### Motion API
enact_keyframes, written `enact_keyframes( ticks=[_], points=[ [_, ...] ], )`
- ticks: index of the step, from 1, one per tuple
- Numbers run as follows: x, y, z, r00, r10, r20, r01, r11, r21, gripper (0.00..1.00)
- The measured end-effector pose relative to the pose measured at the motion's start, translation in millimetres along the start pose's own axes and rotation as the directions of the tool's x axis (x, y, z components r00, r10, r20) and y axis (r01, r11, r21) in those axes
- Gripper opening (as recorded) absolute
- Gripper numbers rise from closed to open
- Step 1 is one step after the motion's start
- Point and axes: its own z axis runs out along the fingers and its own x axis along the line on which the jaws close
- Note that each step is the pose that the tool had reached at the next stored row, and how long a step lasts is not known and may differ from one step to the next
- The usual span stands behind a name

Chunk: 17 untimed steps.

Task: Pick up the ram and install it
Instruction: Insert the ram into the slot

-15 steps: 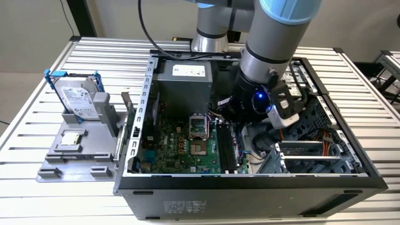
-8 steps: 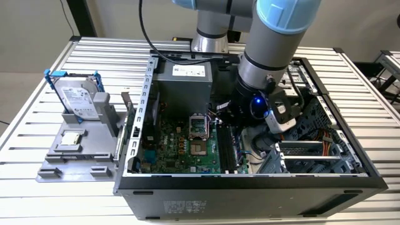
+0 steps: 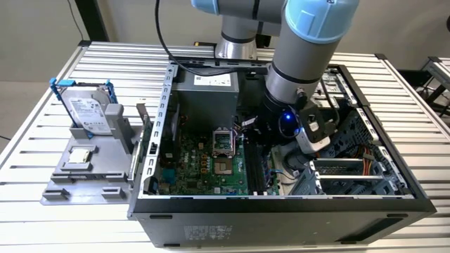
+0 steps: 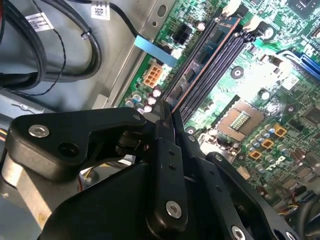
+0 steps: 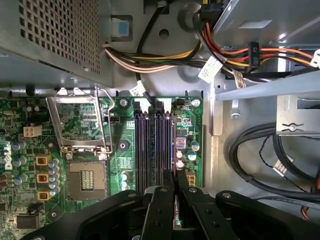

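Observation:
The ram (image 4: pixel 205 52) is a thin green stick with dark chips, and my gripper (image 4: pixel 167 112) is shut on its middle. It hangs lengthwise just over the dark memory slots (image 4: pixel 222 65) on the green motherboard (image 3: pixel 204 168). In the first wrist view the ram (image 5: pixel 174 150) shows edge-on, lined up along the slot nearest the case wall. There it runs out from between the black fingers (image 5: pixel 161 200) of the gripper (image 5: pixel 175 185). The exterior view has the gripper (image 3: pixel 267 150) low inside the open computer case (image 3: pixel 281 203), over the slots (image 3: pixel 254 171).
A silver hard drive (image 3: pixel 88 110) in a blue frame stands on a grey holder (image 3: pixel 84 182) at the exterior view's left, with a small square processor chip (image 3: pixel 79 156) in front. The open processor socket (image 5: pixel 80 125), bundled cables (image 5: pixel 240 55) and the power supply (image 3: pixel 204 97) crowd the slots.

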Motion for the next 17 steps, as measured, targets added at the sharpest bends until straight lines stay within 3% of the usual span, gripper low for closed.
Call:
enact_keyframes(
  ticks=[17],
  points=[
    [1.8,-0.8,9.2,1.0000,-0.007,-0.0002,0.007,1.0000,0.0002,0.00]
  ],
)
